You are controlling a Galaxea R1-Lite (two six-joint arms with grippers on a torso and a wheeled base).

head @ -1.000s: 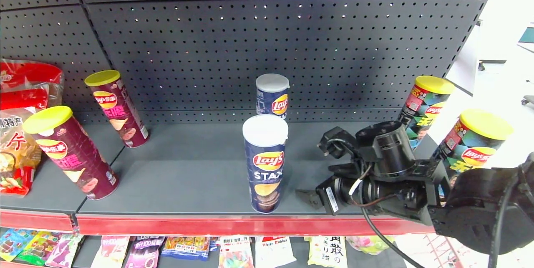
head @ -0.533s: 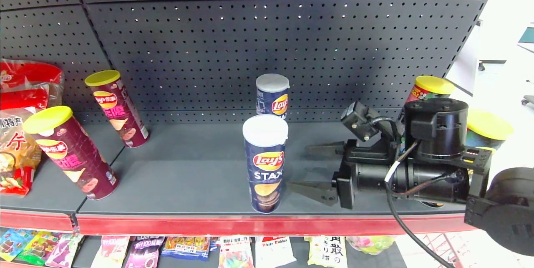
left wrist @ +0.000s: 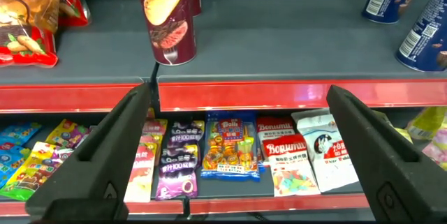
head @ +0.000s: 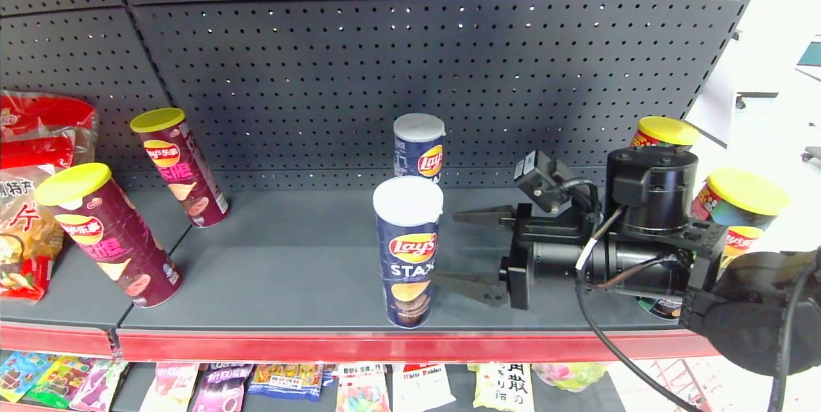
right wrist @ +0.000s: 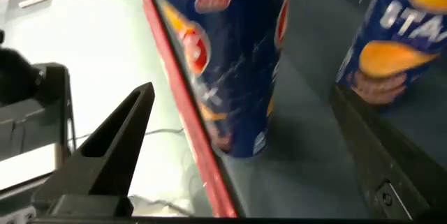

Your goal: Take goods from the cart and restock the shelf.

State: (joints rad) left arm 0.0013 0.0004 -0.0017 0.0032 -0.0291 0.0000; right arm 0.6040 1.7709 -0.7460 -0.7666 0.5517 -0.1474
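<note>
Goods on the shelf (head: 288, 258) stand upright in the head view. The front blue can (head: 408, 251) is just beside the lower fingertip of the right gripper (head: 447, 246), which is spread wide and empty. A rear blue can (head: 419, 145) stands beyond it, maroon cans (head: 109, 232) are well past it, and yellow-lidded cans (head: 744, 197) are behind its wrist. We judge the front can about to be grasped.

From the left wrist view we add the left gripper (left wrist: 237, 158), also spread and empty. It hangs before the red shelf edge (left wrist: 244, 95), with snack packets (left wrist: 174, 168) on the lower shelf ahead of it.

From the right wrist view we see the front can ahead of the spread fingers, apart from both.
</note>
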